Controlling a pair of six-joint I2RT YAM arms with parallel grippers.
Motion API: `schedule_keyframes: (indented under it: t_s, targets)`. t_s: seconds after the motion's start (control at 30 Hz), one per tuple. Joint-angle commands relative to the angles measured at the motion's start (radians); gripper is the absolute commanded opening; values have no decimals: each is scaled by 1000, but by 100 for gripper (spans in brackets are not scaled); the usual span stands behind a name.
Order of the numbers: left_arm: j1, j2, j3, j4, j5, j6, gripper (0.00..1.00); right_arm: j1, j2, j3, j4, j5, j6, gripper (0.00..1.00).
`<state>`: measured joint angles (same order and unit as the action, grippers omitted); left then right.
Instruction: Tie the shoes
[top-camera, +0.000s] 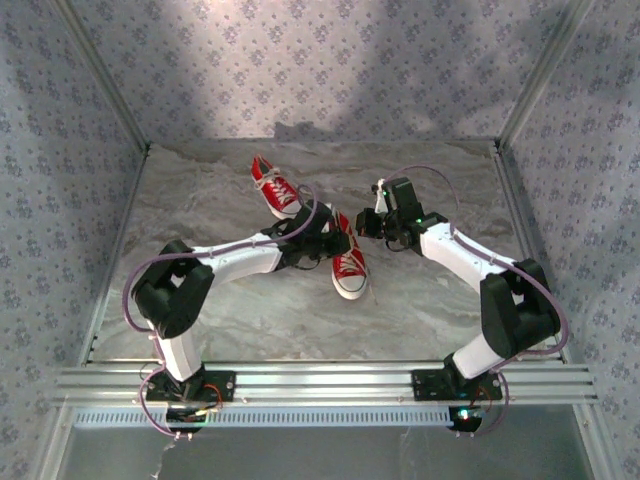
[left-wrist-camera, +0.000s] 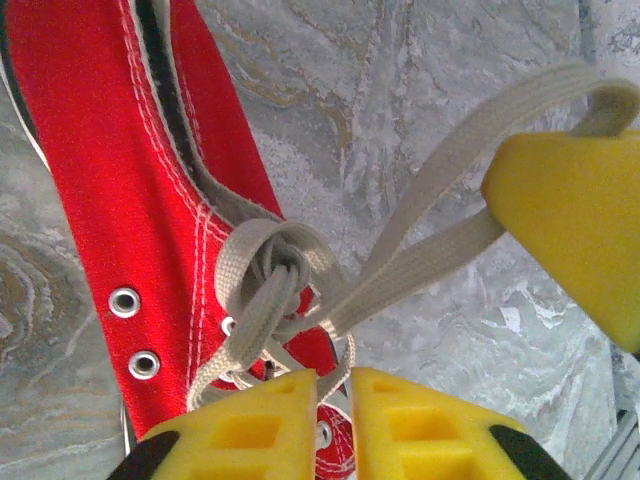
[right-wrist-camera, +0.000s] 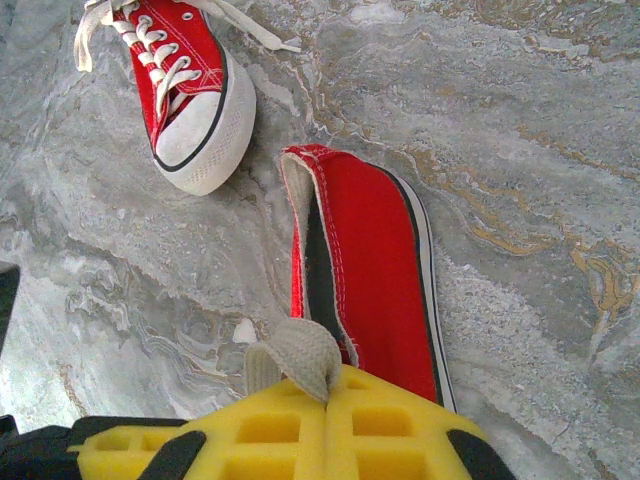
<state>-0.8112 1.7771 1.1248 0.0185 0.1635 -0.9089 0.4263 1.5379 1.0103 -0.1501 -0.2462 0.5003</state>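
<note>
Shoe (left-wrist-camera: 90, 180) | left pincer (left-wrist-camera: 335, 390) still part open at lace (left-wrist-camera: 400, 280), knot (left-wrist-camera: 270, 270) just beyond its tips | right pincer (right-wrist-camera: 335, 378) clamped loop (right-wrist-camera: 295, 355) | risk: uneven pull could slip loop free, undoing knot

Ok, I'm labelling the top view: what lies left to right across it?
Black elbow of the left arm → farther red canvas sneaker → nearer red canvas sneaker with white toe cap → black elbow of the right arm.

Red canvas shoes (right-wrist-camera: 370, 270) with flat woven laces (left-wrist-camera: 420, 265) (metal eyelets (left-wrist-camera: 124, 301)), matt marble-look tabletop (right-wrist-camera: 520, 120)
</note>
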Motion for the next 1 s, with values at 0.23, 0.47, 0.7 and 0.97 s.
schedule_keyframes:
  t_s: [0.23,0.47,0.7,0.97]
  targets:
    - [15,34,28,-12,-27,-58,22,4,-22,-10,5,7,7,0]
    - [21,41,29,-22,-27,-65,26,2,-22,-9,2,7,3,0]
    - [27,53,38,-19,-27,-68,30,3,-22,-10,2,4,5,0]
    - [29,71,52,-5,-23,-80,27,7,-22,-13,7,1,10,0]
